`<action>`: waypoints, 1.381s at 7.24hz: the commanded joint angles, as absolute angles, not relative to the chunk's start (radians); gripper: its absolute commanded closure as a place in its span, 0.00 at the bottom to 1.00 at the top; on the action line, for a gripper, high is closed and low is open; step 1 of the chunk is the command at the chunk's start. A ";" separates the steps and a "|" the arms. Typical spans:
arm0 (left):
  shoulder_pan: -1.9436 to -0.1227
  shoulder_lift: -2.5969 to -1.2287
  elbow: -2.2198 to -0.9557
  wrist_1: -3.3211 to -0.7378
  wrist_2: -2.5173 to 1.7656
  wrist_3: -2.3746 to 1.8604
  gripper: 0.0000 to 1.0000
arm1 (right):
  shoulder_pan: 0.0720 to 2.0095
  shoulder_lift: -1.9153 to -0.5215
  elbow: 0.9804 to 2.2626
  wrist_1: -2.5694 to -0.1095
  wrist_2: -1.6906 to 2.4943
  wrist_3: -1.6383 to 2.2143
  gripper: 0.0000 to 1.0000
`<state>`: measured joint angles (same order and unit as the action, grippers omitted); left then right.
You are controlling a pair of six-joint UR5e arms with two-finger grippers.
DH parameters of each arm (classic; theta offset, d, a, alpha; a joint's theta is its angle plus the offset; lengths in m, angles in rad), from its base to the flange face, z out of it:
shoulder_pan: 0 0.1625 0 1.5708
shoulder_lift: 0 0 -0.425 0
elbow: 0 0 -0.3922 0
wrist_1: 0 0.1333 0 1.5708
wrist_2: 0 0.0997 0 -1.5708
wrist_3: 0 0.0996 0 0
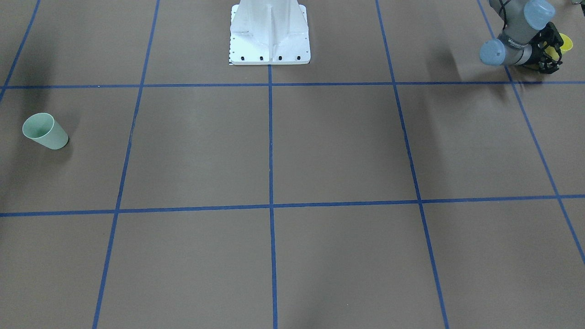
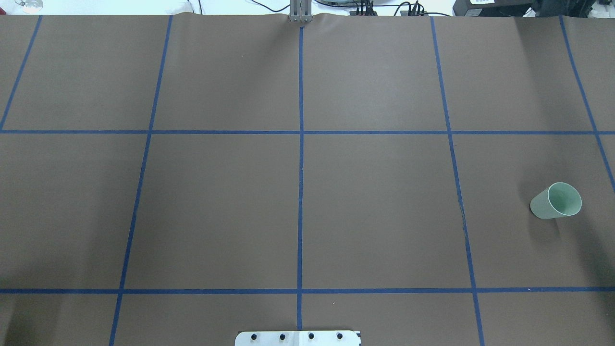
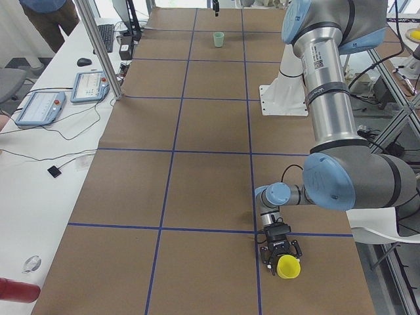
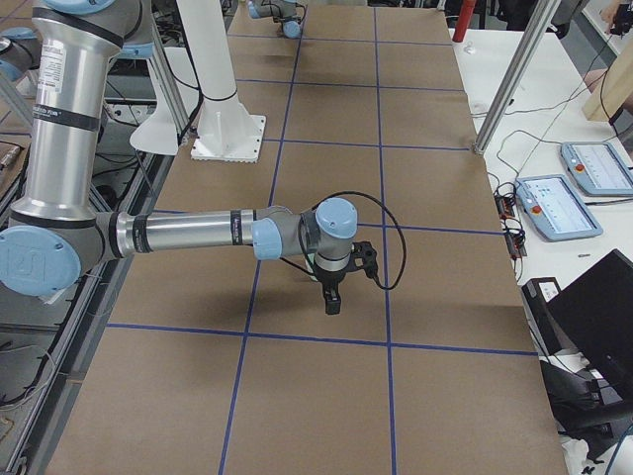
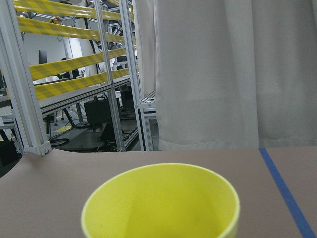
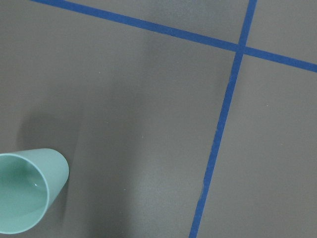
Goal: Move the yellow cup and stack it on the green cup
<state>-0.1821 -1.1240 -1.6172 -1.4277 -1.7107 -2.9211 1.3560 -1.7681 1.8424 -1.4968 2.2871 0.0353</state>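
The yellow cup (image 1: 566,43) stands upright at the table's left end near the robot's side. It fills the bottom of the left wrist view (image 5: 161,203). My left gripper (image 1: 555,48) lies low and level with its fingers on either side of the cup (image 3: 287,268). I cannot tell whether they press on it. The green cup (image 2: 556,201) stands upright far off at the table's right end, empty. It also shows in the front view (image 1: 45,131). My right gripper (image 4: 332,302) points down over the table near the green cup (image 6: 25,191). It is open.
The brown table is marked with a grid of blue tape (image 2: 301,144). The white robot base (image 1: 269,34) stands at the middle of the near edge. A side bench (image 3: 52,105) holds two pendants and cables. A person (image 3: 46,10) stands at its far end.
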 commanded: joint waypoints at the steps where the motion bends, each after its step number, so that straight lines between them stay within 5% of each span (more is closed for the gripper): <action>1: -0.181 -1.123 -1.609 -1.439 -1.713 -2.925 0.57 | 1.356 -1.769 1.844 -1.497 2.293 0.035 0.00; 2: -0.184 -1.118 -1.627 -1.440 -1.718 -2.907 1.00 | 1.358 -1.769 1.845 -1.497 2.304 0.035 0.00; 7: -0.268 -1.006 -1.744 -1.440 -1.486 -2.604 1.00 | 1.358 -1.766 1.884 -1.496 2.329 0.034 0.00; 10: -0.544 -1.202 -1.776 -1.509 -1.118 -2.179 1.00 | 1.359 -1.759 1.902 -1.497 2.335 0.034 0.00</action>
